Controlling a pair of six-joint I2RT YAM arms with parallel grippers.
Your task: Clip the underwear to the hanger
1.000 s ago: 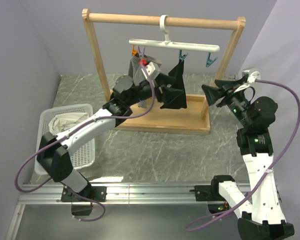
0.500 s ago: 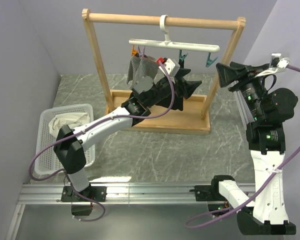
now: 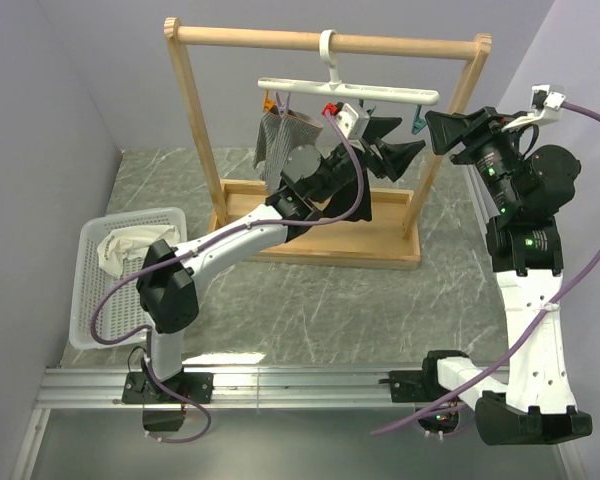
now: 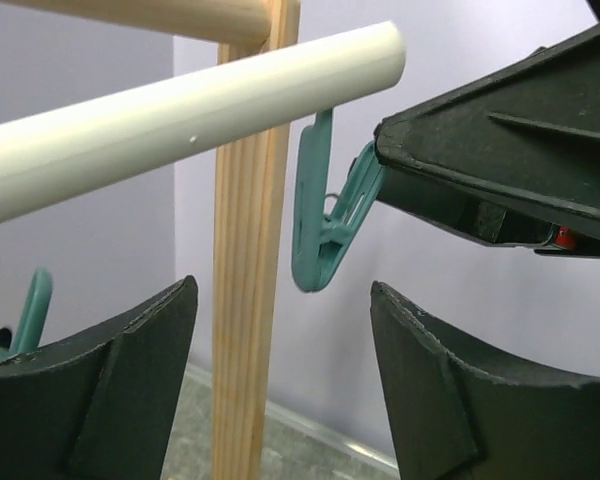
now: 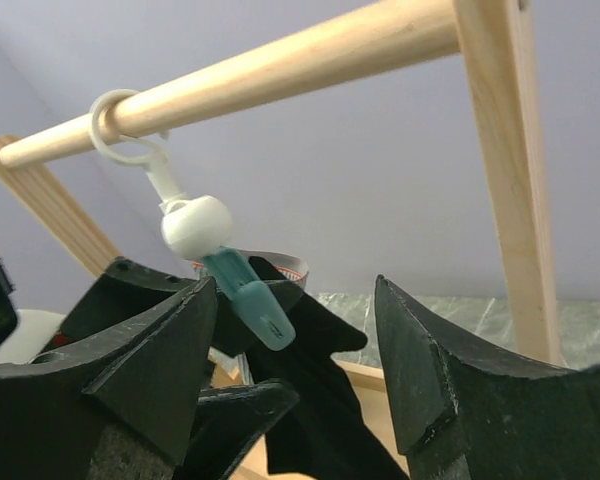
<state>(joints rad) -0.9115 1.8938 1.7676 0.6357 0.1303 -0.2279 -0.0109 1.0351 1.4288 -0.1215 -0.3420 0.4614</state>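
Note:
The white hanger (image 3: 350, 92) hangs by its hook from the wooden rack. Its bar also shows in the left wrist view (image 4: 180, 110), and end-on in the right wrist view (image 5: 195, 225). The black underwear (image 5: 330, 400) hangs below the bar; in the top view my left arm mostly hides it. My left gripper (image 3: 408, 138) is open and empty just under the bar's right end, with the end teal clip (image 4: 325, 230) above its jaws (image 4: 280, 300). My right gripper (image 3: 438, 133) is open, facing that clip (image 5: 250, 295) from the right, its jaws (image 5: 292, 290) around nothing.
The wooden rack (image 3: 320, 40) stands on its base board at the back, its right post (image 4: 245, 300) close behind the clip. A grey striped garment (image 3: 280, 140) hangs at the bar's left by the orange clip (image 3: 269, 102). A white basket (image 3: 170, 300) holding a cream cloth (image 3: 125, 250) sits at left.
My left gripper has risen and moved right, from beside the hanging underwear to under the bar's right end. My right gripper rose, then edged left toward the end clip.

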